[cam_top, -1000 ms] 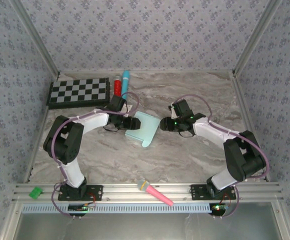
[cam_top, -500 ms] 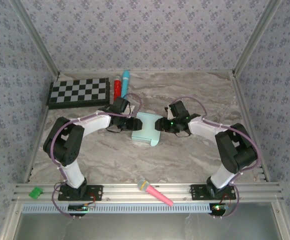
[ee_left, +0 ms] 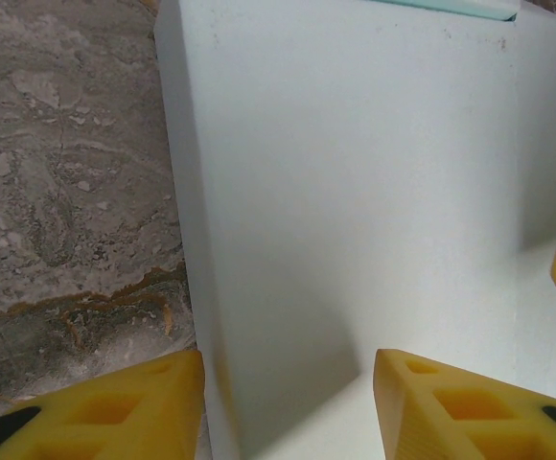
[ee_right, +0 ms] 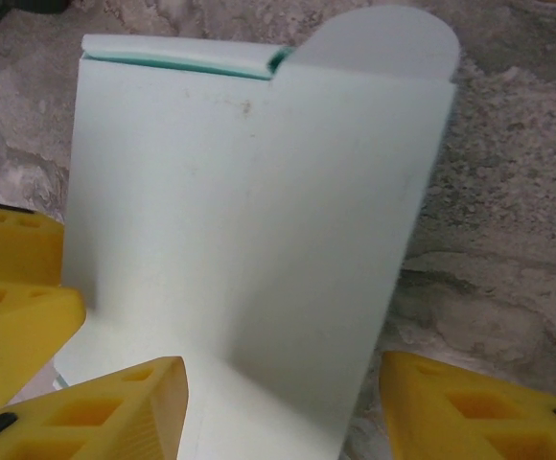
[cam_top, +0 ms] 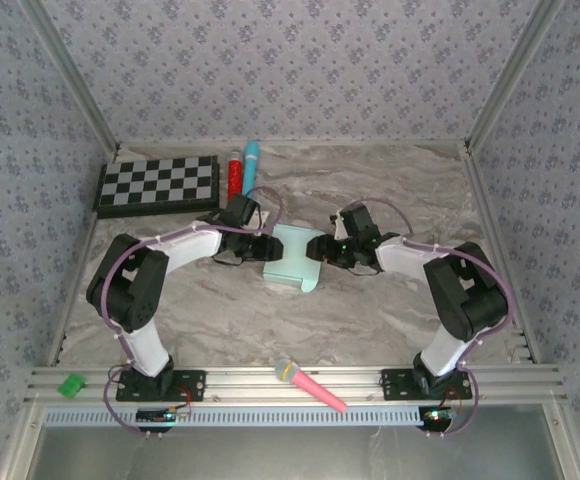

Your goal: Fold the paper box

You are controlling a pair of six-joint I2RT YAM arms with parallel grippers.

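Note:
The paper box (cam_top: 292, 260) lies on the marble table between my two grippers, a pale mint, partly folded flat piece. In the left wrist view the paper box (ee_left: 355, 192) spreads out just ahead of my left gripper (ee_left: 288, 407), which is open, one finger beside the box's left edge and the other over its face. My left gripper (cam_top: 266, 248) sits at its left side. My right gripper (cam_top: 321, 250) is at the right side, open. In the right wrist view the box (ee_right: 249, 211) has a rounded flap (ee_right: 379, 43) at its far right, and my right gripper (ee_right: 283, 417) straddles its near end.
A checkerboard (cam_top: 158, 184) lies at the back left, with a red tube (cam_top: 235, 173) and a cyan tube (cam_top: 251, 166) beside it. A pink marker-like thing (cam_top: 310, 385) rests near the front rail. A small green piece (cam_top: 71, 384) sits at the front left.
The right gripper has moved left up to the box's right edge. The box has shifted right and squared up between the two grippers. The left gripper followed it slightly.

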